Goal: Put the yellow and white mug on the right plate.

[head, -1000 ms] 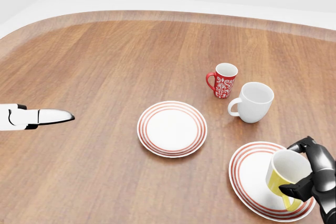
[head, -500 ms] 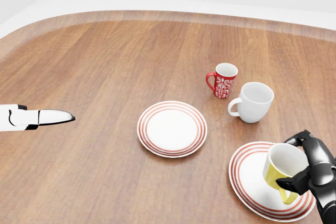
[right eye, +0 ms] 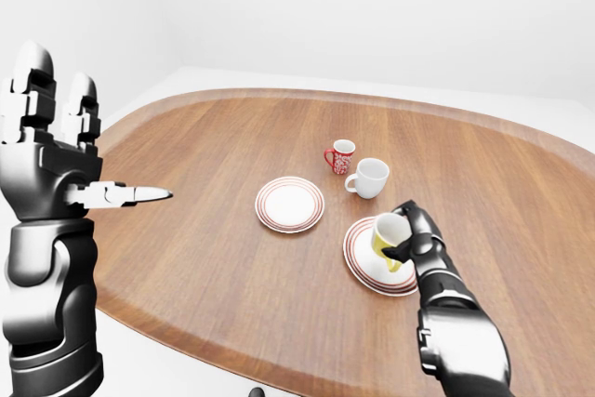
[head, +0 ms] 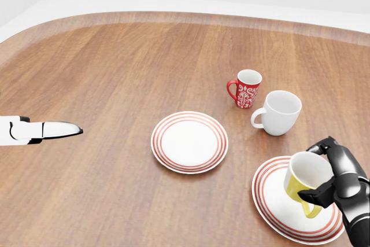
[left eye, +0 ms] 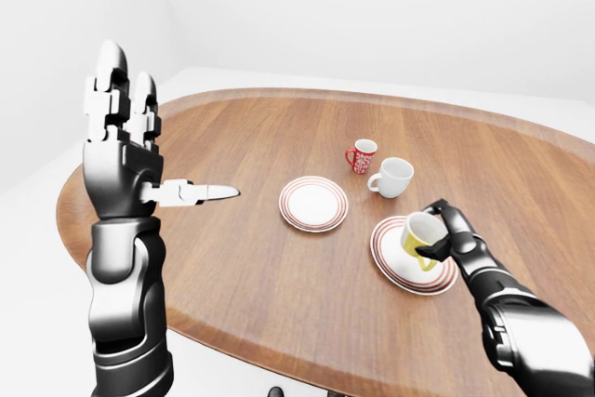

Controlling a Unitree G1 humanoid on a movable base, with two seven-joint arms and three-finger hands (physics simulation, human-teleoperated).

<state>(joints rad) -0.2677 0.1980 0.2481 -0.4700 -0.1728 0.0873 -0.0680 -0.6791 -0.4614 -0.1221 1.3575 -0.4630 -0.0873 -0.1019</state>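
Yellow outside and white inside, the glazed ceramic mug [head: 305, 183] hangs tilted over the right-hand white plate with red rings [head: 272, 203] in the head view, at about five o'clock on the brown wooden table [head: 115, 73]. Against the pictures of a second ago it has shifted up and leftward, toward the plate's middle, so I judge that only lowering and release remain. The dark right hand [head: 338, 180] has its fingers closed round the mug's body.

In the left-eye view the grey left hand [left eye: 125, 151] is raised at nine o'clock, fingers upright and spread, holding nothing. The centre ringed plate [left eye: 314, 204], the red patterned mug [left eye: 361, 156] and the plain white mug [left eye: 392, 177] sit apart from it.

The right-eye view shows the right forearm bent in from five o'clock.
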